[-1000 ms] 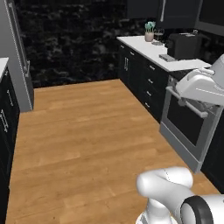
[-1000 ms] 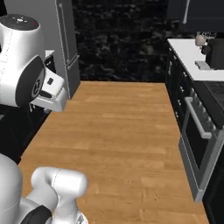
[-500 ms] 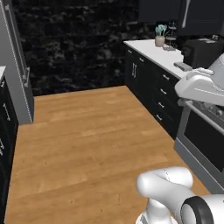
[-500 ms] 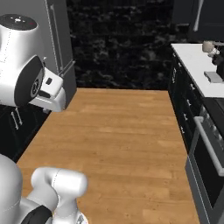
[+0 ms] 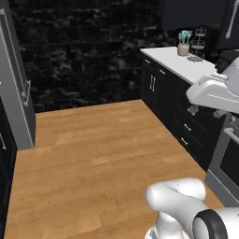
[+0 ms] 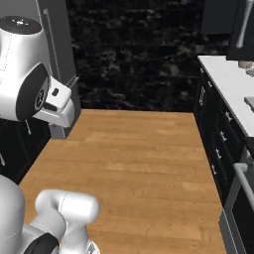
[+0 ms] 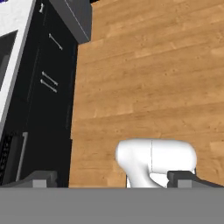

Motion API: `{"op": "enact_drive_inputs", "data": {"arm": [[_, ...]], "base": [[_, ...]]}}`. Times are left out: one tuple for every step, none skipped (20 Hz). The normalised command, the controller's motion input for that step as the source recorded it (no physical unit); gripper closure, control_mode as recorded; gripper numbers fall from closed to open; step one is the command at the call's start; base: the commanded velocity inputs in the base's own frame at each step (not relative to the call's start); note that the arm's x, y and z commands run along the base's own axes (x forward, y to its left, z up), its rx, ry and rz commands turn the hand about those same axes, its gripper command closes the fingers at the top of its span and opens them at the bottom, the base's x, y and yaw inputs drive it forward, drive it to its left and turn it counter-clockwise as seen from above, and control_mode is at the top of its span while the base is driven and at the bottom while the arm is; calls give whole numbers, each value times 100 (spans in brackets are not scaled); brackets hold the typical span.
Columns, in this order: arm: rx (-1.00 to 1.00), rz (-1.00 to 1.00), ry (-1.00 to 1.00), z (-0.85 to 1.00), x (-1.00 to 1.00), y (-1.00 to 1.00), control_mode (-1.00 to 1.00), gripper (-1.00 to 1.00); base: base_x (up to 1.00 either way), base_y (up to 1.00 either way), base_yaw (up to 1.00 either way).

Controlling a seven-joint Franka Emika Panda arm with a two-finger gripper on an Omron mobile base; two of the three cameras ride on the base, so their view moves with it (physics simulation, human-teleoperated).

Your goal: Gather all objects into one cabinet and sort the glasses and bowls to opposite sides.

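Left base view: a wood-plank floor [image 5: 93, 154] with a warm, matte grain runs back to a black, rough stone-textured wall [image 5: 84, 46]. Along the right stands a row of black drawers [image 5: 184, 126] with short silver pulls under a smooth white desk [image 5: 179, 63]. On the far end of the desk sits a small beige pot of teal-green kitchen utensils, and just beside it a thin wire stand [image 5: 198, 44], both upright. Above, at the top right, a black wall cabinet [image 5: 196, 14] hangs, and a long silver bar handle [image 5: 230, 21] runs nearly vertical, its long axis up and down. A tall grey fridge [image 5: 16, 88] with a vertical handle fills the left edge. The glossy white arm [image 5: 219, 91] crosses at the right.

Right base view: the same plank floor and stone wall; the white desk [image 6: 225, 89] runs along the right over black drawers, with the cabinet door and its upright silver handle [image 6: 241, 25] at the top right. The rounded white arm [image 6: 30, 84] stands at the left.

Hand view: the hand [image 7: 111, 180] looks down on the floor, its two dark fingertips [image 7: 41, 179] set wide apart with nothing between them. Black drawer fronts with slim silver pulls [image 7: 48, 83] lie to the left. No tumblers or bowl can be made out here.
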Motion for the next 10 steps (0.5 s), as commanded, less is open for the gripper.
{"op": "enact_drive_inputs", "data": {"arm": [[0,0,0,0,0,0,100,-100],[0,0,0,0,0,0,100,-100],[0,0,0,0,0,0,100,-100],[0,0,0,0,0,0,100,-100],[0,0,0,0,0,0,100,-100],[0,0,0,0,0,0,100,-100],[0,0,0,0,0,0,100,-100],[0,0,0,0,0,0,100,-100],[0,0,0,0,0,0,100,-100],[0,0,0,0,0,0,100,-100]], "base": [[100,0,0],[100,0,0],[100,0,0],[100,0,0],[100,0,0],[100,0,0],[100,0,0],[100,0,0],[100,0,0],[100,-1,0]]}}
